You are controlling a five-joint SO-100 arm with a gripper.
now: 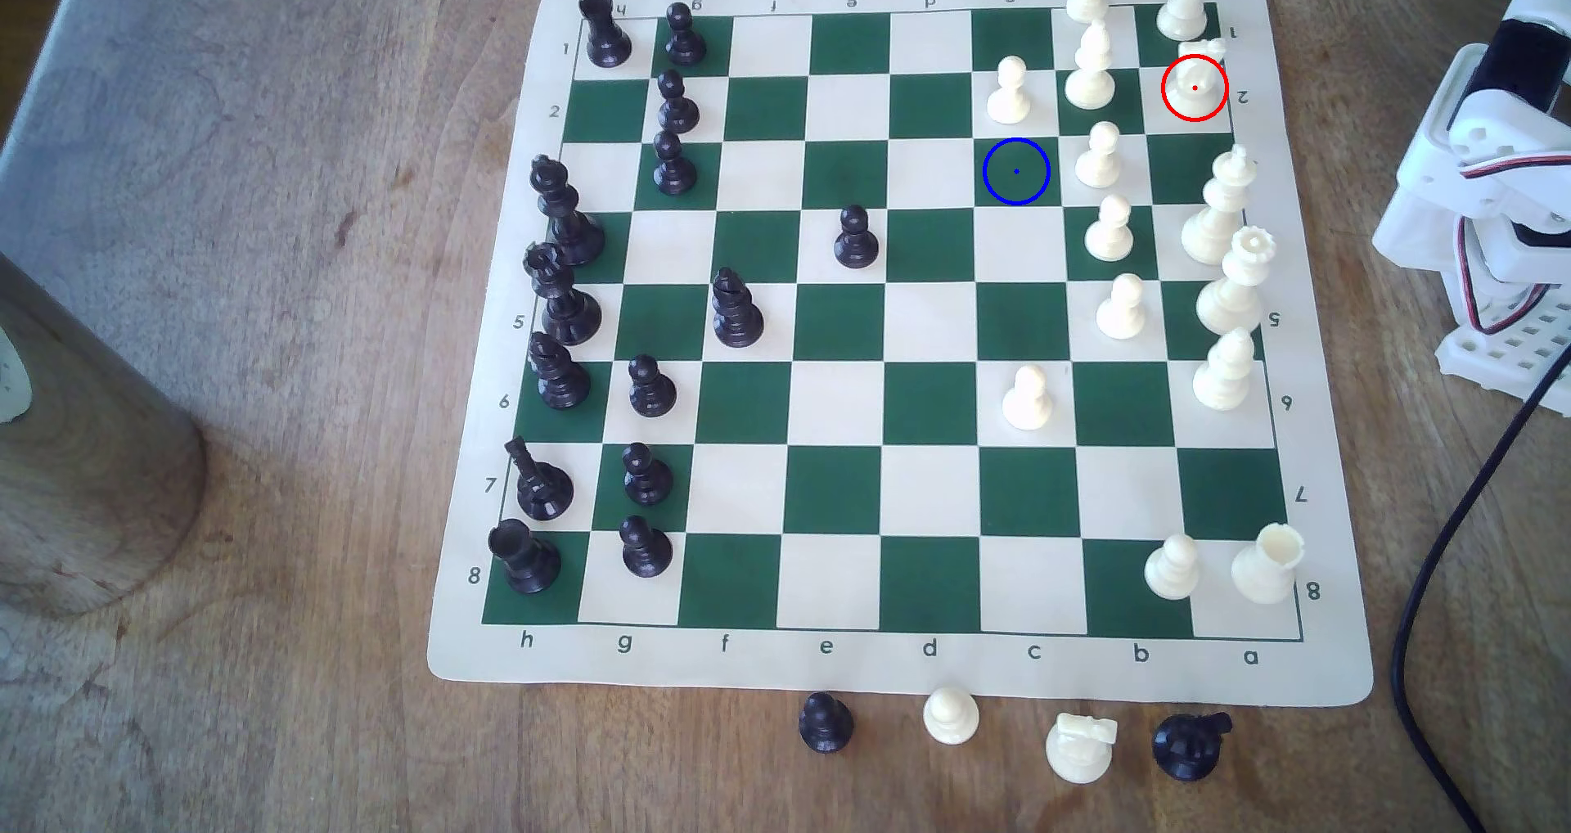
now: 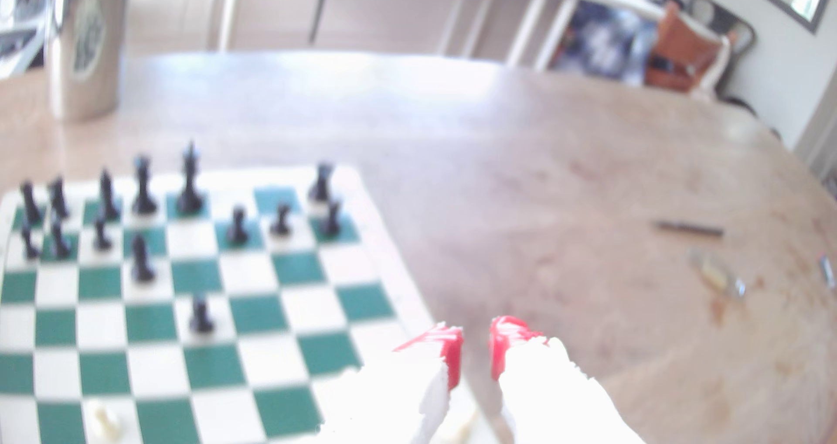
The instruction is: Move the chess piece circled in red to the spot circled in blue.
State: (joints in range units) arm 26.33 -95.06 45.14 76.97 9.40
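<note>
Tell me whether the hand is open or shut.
Open. In the wrist view the hand shows a narrow gap between its red-tipped fingers, with nothing held.

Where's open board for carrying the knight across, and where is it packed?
The blue-ringed square is bare, and so are the middle files on the exterior view's left of it, save one black pawn. The knight sits crowded: cream rook behind, bishop and pawns between.

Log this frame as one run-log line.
phase: pre-grasp | knight: on red-ringed square, untouched | blue-ringed square: empty | gripper: open, holding nothing, off the board's edge
</note>
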